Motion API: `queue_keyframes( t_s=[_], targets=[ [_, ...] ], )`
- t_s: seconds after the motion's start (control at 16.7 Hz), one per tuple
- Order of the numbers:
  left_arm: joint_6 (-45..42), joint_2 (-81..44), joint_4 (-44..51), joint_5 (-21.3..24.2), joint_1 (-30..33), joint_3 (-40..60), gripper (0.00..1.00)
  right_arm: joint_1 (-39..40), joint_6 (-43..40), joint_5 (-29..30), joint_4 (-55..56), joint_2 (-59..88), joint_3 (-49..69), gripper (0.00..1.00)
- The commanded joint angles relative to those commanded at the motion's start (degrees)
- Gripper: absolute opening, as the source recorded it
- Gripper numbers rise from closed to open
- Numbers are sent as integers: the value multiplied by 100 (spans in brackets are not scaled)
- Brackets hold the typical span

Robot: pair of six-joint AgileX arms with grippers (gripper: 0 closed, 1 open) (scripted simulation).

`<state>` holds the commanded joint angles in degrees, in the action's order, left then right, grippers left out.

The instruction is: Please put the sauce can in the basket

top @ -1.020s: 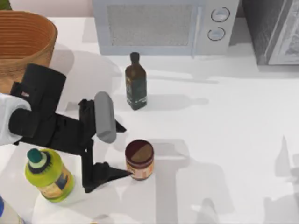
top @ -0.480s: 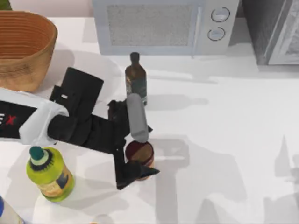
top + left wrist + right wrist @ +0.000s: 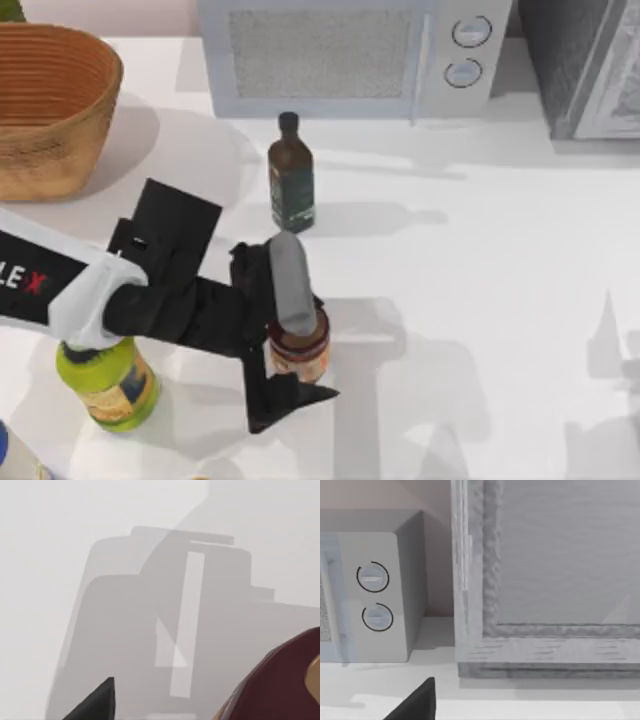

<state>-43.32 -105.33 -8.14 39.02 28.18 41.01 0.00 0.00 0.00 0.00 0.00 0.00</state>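
1. Reaching in from the table's left side, the left gripper [image 3: 290, 345] has dropped since a second ago, when it stood beside the sauce can [image 3: 303, 352]; its spread fingers now straddle the can, not yet closed (a grasp looks imminent).
2. The basket [image 3: 50, 100] waits far left, well apart.
3. The dark bottle [image 3: 291, 178] behind and yellow-green bottle [image 3: 105, 385] crowd the lift path.
4. The right gripper [image 3: 415, 705] idles off to the right; its fingers I cannot tell.

The sauce can [image 3: 300, 352] stands near the table's front, the left gripper [image 3: 288, 345] around it; the basket [image 3: 50, 105] is far back-left, the microwave [image 3: 350, 55] behind.
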Motion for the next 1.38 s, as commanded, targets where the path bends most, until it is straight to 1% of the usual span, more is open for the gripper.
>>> queue_keyframes(
  t_s=[0.06, 0.84, 0.9, 1.38],
  targets=[
    [0, 0, 0, 0, 0, 0, 100, 0, 0, 0, 0, 0, 0, 100],
    [0, 0, 0, 0, 0, 0, 2, 0, 0, 0, 0, 0, 0, 100],
    [0, 0, 0, 0, 0, 0, 0, 0, 0, 0, 0, 0, 0, 100],
    [-7, 10, 2, 2, -5, 6, 0, 0, 0, 0, 0, 0, 0, 100]
  ],
)
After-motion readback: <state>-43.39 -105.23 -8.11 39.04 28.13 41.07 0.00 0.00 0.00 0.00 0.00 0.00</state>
